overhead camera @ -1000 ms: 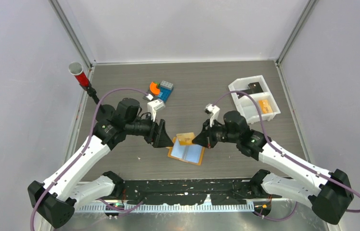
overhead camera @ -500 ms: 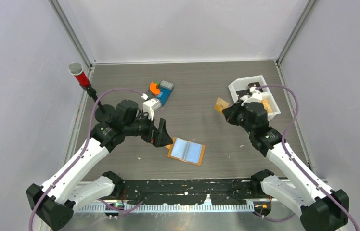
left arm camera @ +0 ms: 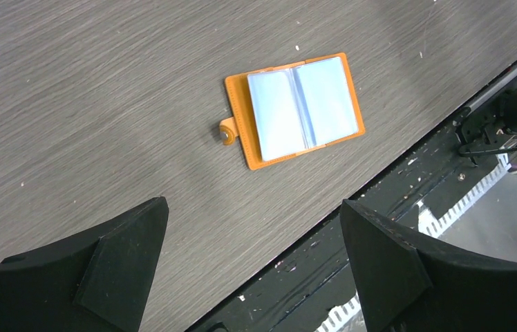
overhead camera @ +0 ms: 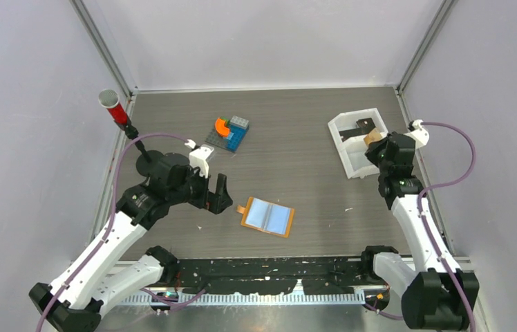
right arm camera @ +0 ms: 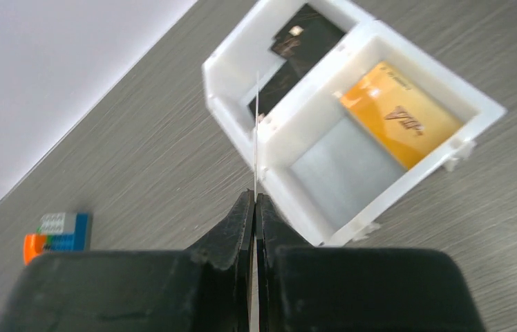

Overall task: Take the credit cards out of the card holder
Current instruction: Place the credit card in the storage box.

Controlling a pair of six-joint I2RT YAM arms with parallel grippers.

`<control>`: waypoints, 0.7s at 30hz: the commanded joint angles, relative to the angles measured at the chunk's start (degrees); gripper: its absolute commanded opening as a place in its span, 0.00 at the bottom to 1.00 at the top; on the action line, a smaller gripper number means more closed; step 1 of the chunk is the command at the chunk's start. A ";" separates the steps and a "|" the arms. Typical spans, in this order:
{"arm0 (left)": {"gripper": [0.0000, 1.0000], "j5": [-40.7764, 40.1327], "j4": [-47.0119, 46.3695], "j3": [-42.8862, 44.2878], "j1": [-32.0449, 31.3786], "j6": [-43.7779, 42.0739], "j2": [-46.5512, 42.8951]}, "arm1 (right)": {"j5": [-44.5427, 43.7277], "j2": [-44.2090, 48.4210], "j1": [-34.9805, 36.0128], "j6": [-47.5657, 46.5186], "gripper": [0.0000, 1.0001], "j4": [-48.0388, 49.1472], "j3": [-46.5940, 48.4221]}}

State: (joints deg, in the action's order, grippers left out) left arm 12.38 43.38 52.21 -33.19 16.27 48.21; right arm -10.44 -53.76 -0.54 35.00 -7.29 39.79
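Card holder (left arm camera: 294,111) open flat; orange card (right arm camera: 401,114) w/ illegible logo.

L arm bent low, left gripper (left arm camera: 252,266) wide open, R arm reaching far right, right gripper (right arm camera: 254,202) pinched on thin card (right arm camera: 256,117)

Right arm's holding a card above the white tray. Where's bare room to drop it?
Bare: the grey floor beside the orange card in the tray's nearer compartment. Also the table between card holder and tray. Crowded: the far compartment, covered by dark cards.

Table (overhead camera: 297,124) holds card holder (overhead camera: 267,216), tray (overhead camera: 342,146), toy blocks (overhead camera: 230,131).
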 commanded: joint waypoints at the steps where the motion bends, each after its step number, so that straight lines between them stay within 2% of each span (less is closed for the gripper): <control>1: 0.99 -1.35 0.03 -1.57 0.32 -0.19 -3.16 | 0.98 -4.06 -5.87 3.46 0.05 4.31 0.98; 8: 0.99 -0.08 -0.51 -2.41 -0.40 0.07 -4.10 | 2.58 -9.81 -11.94 8.76 0.05 8.89 0.29; 21: 0.99 -3.51 0.95 -1.77 -1.83 -0.80 -4.25 | 3.61 -20.24 -14.78 14.77 0.05 12.49 2.14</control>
State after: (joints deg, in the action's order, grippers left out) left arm 10.72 43.97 49.95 -34.76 16.19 44.71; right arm -7.73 -72.20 -14.57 46.63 1.50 39.66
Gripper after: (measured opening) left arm 0.993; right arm 0.074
